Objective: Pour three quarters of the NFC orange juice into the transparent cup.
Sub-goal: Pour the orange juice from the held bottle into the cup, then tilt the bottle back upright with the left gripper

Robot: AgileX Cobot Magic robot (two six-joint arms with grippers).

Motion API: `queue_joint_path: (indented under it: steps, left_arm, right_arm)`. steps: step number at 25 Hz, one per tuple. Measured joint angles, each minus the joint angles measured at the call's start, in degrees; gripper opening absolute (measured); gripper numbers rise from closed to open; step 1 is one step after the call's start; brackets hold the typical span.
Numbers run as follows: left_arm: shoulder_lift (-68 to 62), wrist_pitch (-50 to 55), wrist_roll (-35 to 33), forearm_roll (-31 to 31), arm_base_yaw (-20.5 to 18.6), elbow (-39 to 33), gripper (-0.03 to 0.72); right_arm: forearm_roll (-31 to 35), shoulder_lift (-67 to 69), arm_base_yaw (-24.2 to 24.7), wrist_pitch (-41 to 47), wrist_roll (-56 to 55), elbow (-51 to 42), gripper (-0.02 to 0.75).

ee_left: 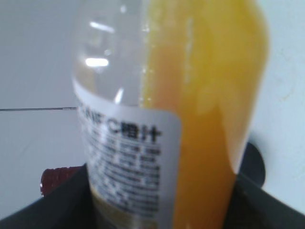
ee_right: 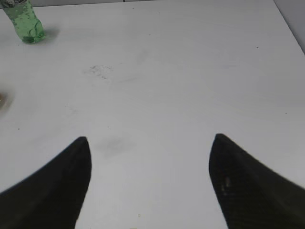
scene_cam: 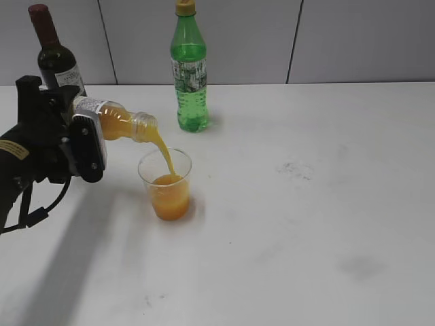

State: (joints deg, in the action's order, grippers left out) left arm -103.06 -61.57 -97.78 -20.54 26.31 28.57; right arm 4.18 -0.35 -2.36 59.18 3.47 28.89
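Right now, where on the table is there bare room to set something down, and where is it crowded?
Free: the wide stretch of table right of the transparent cup and green bottle, also bare under the open right gripper. Also free: the front strip before the cup. Crowded: the back left, where the left gripper tilts the NFC orange juice over the cup, wine bottle behind.

We read "NFC" followed by Chinese characters on the white label (ee_left: pixel 128 162) of the juice bottle (ee_left: pixel 200 119); the smaller print below it is too blurred.

Left gripper (scene_cam: pixel 88 146) clamped, right gripper (ee_right: pixel 150 143) wide apart
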Motion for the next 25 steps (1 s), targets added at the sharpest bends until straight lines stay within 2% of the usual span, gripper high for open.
queue_joint_path:
  steps: [25]
  left_arm:
    - [0.2,-0.4,-1.8,0.0,0.0,0.0,0.479]
  right_arm:
    - [0.0,0.0,0.0,0.0,0.0,0.0,0.591]
